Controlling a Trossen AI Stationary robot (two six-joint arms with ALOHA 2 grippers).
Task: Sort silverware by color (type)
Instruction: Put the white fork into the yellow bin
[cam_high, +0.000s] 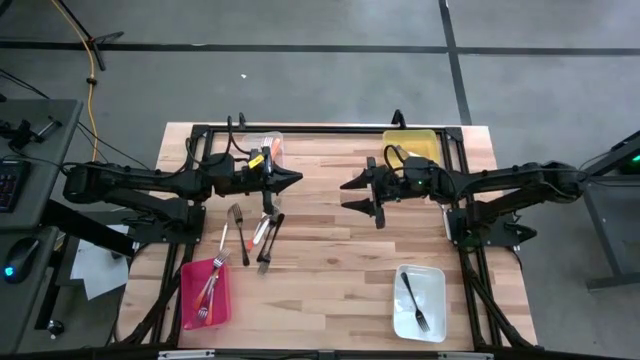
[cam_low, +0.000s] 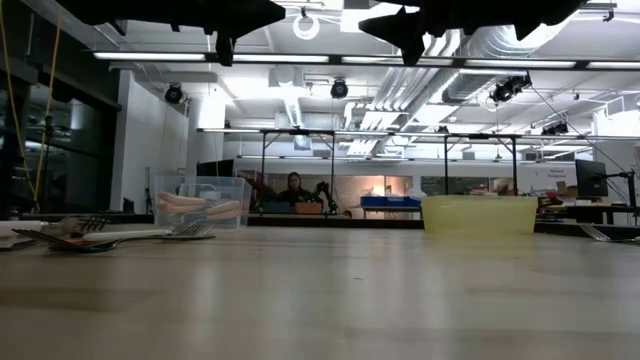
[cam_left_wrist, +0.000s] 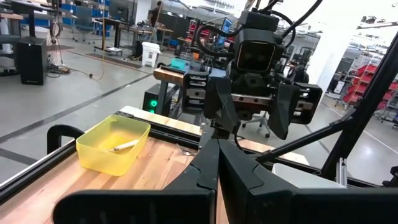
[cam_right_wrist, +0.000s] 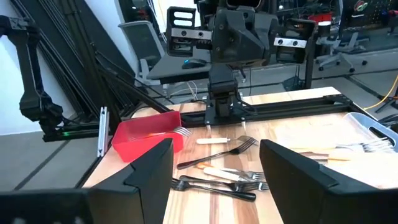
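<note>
Loose silverware lies in a small pile on the left half of the wooden table: forks with white and dark handles, which the right wrist view shows flat on the wood. My left gripper is shut and empty. It hangs level above the table, just beyond the pile, pointing toward the table's right. My right gripper faces it across the table's middle, open and empty, its fingers framing the pile from a distance. In the left wrist view my shut left gripper points at the right arm.
A red bin with forks sits at the near left. A white bin with a dark fork sits at the near right. A yellow bin holding a white utensil is far right; a clear bin with orange-handled pieces is far left.
</note>
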